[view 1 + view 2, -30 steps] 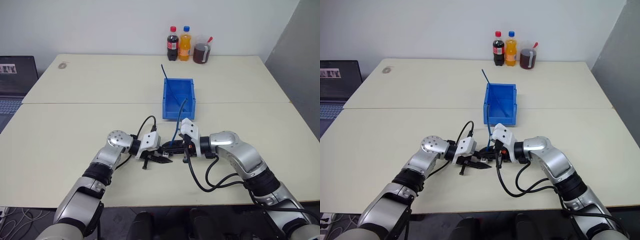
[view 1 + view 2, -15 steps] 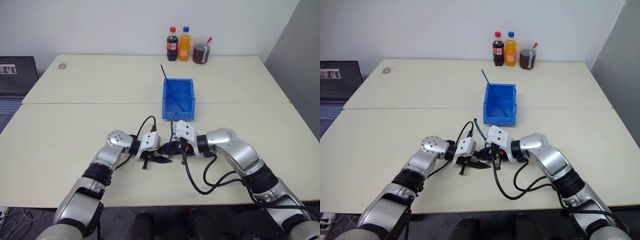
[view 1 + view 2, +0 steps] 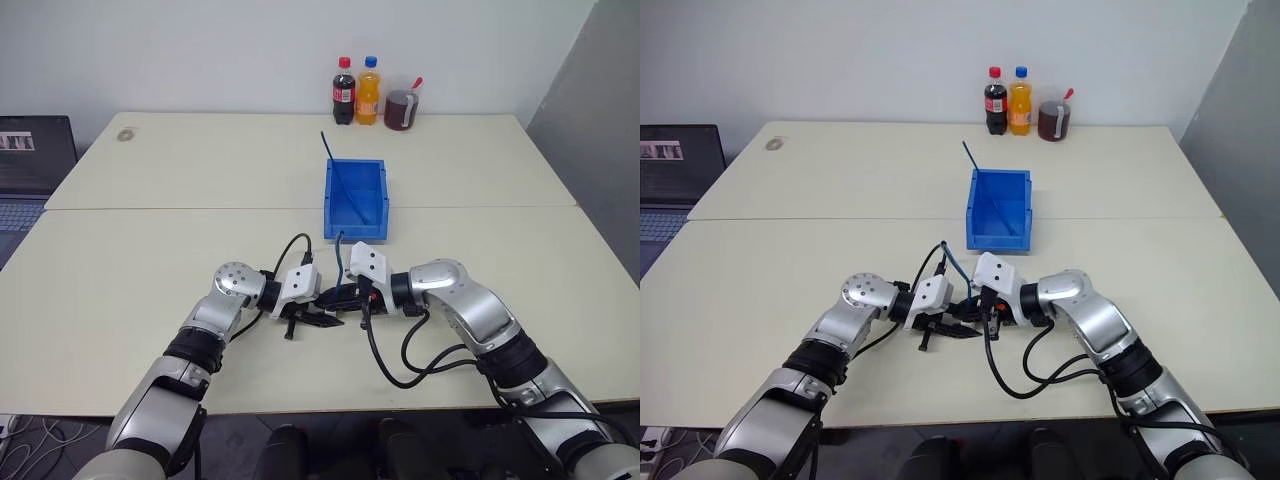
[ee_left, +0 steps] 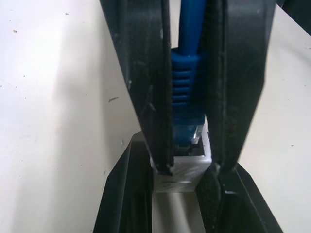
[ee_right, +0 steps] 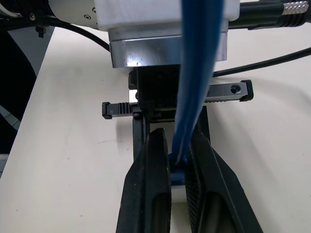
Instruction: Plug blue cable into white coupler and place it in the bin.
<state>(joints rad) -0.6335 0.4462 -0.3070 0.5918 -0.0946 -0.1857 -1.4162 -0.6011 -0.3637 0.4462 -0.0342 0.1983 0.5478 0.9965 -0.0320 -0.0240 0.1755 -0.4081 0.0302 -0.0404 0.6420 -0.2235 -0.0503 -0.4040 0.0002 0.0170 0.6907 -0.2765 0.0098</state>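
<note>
- Head views: the left gripper (image 3: pixel 322 318) and right gripper (image 3: pixel 352 298) meet tip to tip low over the bench (image 3: pixel 150 260), in front of the bin (image 3: pixel 356 197). The blue cable (image 3: pixel 340 262) rises in a loose arc from the right gripper; it looks light and floppy, so it is best held at the stiff plug boot. Where its far end goes is hard to make out.
- Left wrist view: the left gripper (image 4: pixel 179 191) is nearly closed on the white coupler (image 4: pixel 182 167), small, rigid, probably slick. The plug sits at its socket; seating depth is hidden.
- Right wrist view: the right gripper (image 5: pixel 177 165) pinches the blue cable (image 5: pixel 197 73); the coupler is hidden.
</note>
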